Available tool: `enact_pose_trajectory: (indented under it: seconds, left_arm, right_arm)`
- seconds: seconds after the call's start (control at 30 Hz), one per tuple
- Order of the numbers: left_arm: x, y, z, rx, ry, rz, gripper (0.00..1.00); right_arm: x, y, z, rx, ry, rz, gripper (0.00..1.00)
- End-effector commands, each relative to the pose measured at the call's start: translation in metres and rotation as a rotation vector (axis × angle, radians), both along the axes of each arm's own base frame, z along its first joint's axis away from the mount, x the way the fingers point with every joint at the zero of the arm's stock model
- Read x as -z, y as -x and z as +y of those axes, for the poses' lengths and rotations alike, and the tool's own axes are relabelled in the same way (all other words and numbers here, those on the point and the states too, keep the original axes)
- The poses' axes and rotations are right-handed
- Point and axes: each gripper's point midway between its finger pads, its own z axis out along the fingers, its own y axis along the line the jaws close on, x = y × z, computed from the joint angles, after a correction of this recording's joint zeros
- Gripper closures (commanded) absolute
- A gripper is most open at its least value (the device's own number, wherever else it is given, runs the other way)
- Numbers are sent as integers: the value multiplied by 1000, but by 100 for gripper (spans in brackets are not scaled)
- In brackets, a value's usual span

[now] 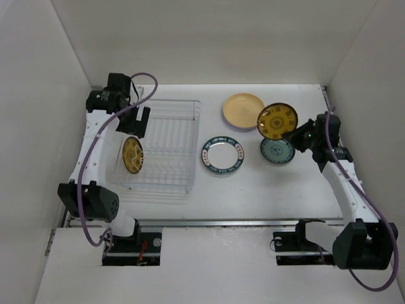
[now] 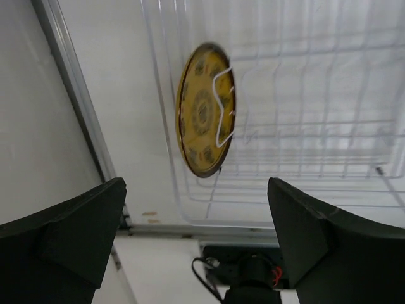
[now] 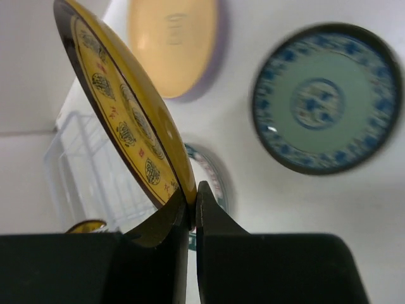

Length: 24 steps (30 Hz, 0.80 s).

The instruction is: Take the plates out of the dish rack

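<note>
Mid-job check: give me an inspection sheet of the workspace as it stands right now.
Surface: white table, plates lying flat on its right half.
Job's things: dish rack holds one racked gold plate standing on edge. The tan plate, teal-rimmed white plate and teal patterned plate lie on the table.
Clutter: nothing seen.
Grippers: left gripper open above the rack's left end; right gripper shut on the rim of the held gold plate, off the table.
Cables: purple cables loop along each arm.
Surroundings: white walls on three sides.
</note>
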Motion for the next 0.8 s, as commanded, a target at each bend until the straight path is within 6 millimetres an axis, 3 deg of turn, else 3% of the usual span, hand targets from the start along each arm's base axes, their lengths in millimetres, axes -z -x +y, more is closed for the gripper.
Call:
enact_pose_trajectory:
  seconds: [0.0,0.03,0.13,0.17,0.27,0.37,0.57,0.63,0.67,0.7,0.77]
  left_arm:
    - [37,16,33,-23,-194,151,9]
    - [52,21,33,-20,-198,189,13]
    - [66,22,37,-34,-189,200,16]
    - [69,21,37,-33,-190,211,16]
    - [81,21,46,-80,-191,237,16]
    - [83,19,47,-84,-199,233,16]
    - [90,23,44,-74,-181,254,21]
    - [96,25,44,-72,-183,276,21]
    - [98,27,44,-71,-184,285,21]
    - [99,27,42,-67,-174,286,21]
    - [98,27,43,-60,-177,278,20]
  right_arm:
    - [26,22,-28,176,-13,86,100]
    - [38,26,-39,223,-10,101,100]
    - [49,31,-52,300,-32,127,100]
    - [61,31,-56,314,-32,147,100]
    - [84,25,-57,311,-63,185,100]
    - [104,21,-64,325,-81,236,100]
    - [139,7,-58,242,-97,310,98]
    - [145,9,-54,212,-100,330,86]
    - [146,9,-54,199,-84,328,67]
    - [146,10,-53,182,-84,326,53]
    - [146,10,-53,176,-77,325,34]
